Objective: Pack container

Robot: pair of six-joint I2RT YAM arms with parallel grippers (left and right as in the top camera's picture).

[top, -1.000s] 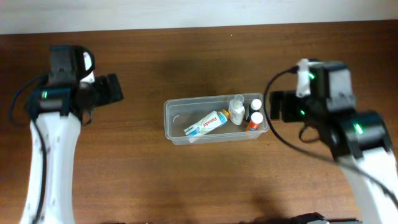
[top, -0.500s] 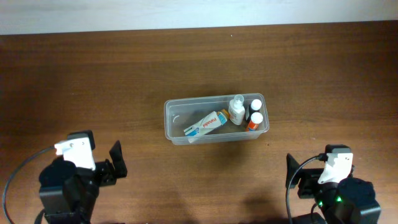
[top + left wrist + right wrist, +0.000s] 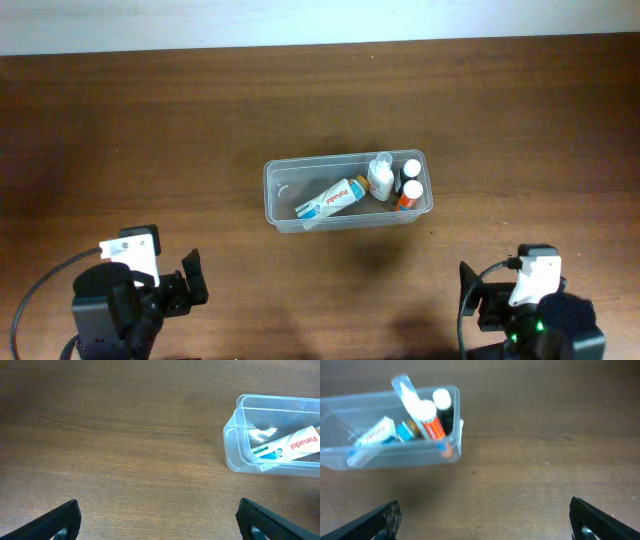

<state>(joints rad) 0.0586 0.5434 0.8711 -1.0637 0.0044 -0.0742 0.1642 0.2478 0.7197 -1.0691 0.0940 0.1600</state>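
Observation:
The clear plastic container sits at the table's middle. It holds a white Panadol box, a clear bottle, a black bottle with a white cap and an orange bottle with a white cap. The container also shows in the left wrist view and in the right wrist view. My left gripper is open and empty at the front left, far from the container. My right gripper is open and empty at the front right. Each wrist view shows bare wood between the fingers.
The brown wooden table reaches a pale wall at the far edge. Black cables run from both arms at the bottom corners.
Both arms have drawn back from beside the container to the table's front edge and hover at the bottom corners. The container and its contents have not moved.

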